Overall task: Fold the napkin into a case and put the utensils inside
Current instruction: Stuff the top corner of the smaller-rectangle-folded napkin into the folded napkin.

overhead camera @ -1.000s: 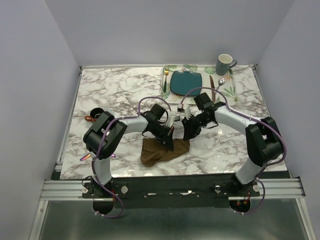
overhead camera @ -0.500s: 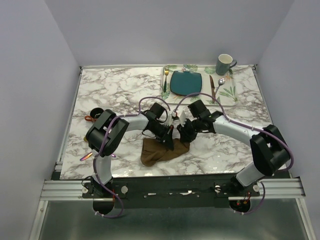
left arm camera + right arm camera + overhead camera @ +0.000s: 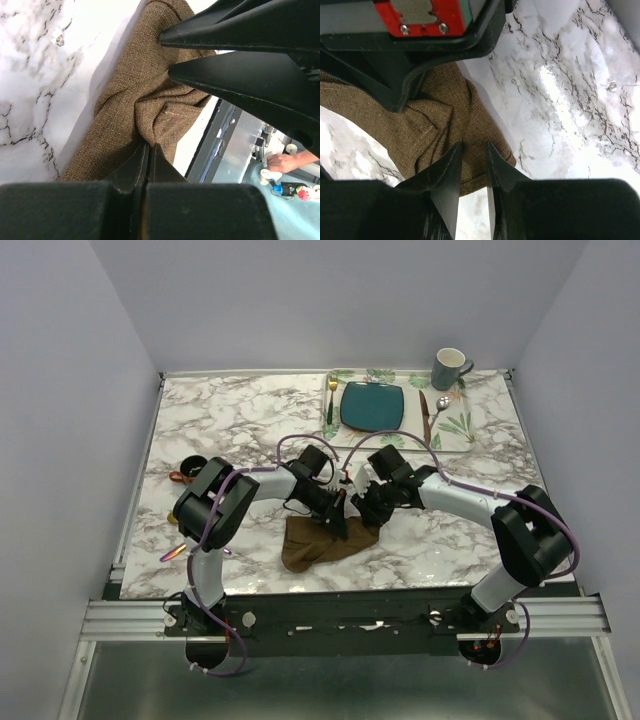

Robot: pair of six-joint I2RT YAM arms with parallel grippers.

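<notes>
Top view, napkin: the napkin (image 3: 318,545) lies crumpled on the tabletop (image 3: 230,410), near the front edge, between the two arms.
Top view, arms: the left gripper (image 3: 343,523) and the right gripper (image 3: 366,512) meet just beside each other at the cloth's upper right corner.
Top view, far side: a teal plate (image 3: 372,406) on a placemat (image 3: 462,425), well apart from the napkin.
Left wrist view, jaws: pressed together, pinching a gathered fold of the napkin at their tips.
Right wrist view, jaws: a narrow gap, tips on the napkin near its edge; no cloth is visibly caught between them.
</notes>
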